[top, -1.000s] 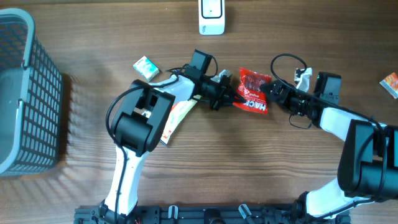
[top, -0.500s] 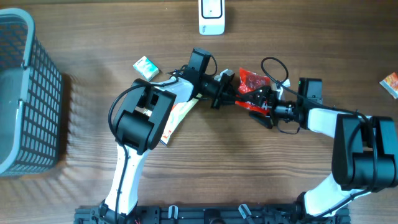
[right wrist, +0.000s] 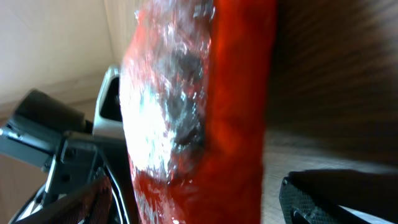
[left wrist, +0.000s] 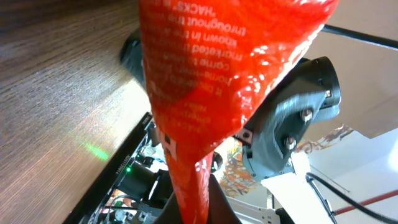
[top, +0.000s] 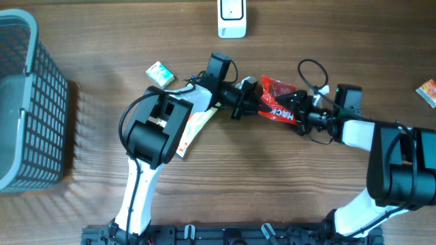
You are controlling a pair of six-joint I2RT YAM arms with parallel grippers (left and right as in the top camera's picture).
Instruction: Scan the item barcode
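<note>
The item is a red crinkly snack packet (top: 278,95) with white print, held just above the table's middle. My left gripper (top: 256,103) is shut on the packet's left end. In the left wrist view the packet (left wrist: 211,81) narrows down into the pinch of that gripper (left wrist: 200,208). My right gripper (top: 297,110) stands open around the packet's right end. In the right wrist view the packet (right wrist: 205,118) fills the space inside this gripper (right wrist: 202,202), and the right finger (right wrist: 329,199) stays apart from it. No barcode shows.
A white scanner unit (top: 231,18) stands at the far edge. A grey mesh basket (top: 37,143) fills the left side. A small green box (top: 160,73) lies far left of the packet, a flat wrapper (top: 194,129) under the left arm, another small pack (top: 428,92) at the right edge.
The right arm has come in from the right, and its jaws now straddle the packet's right end and have narrowed a little. The left gripper has kept its grip.
</note>
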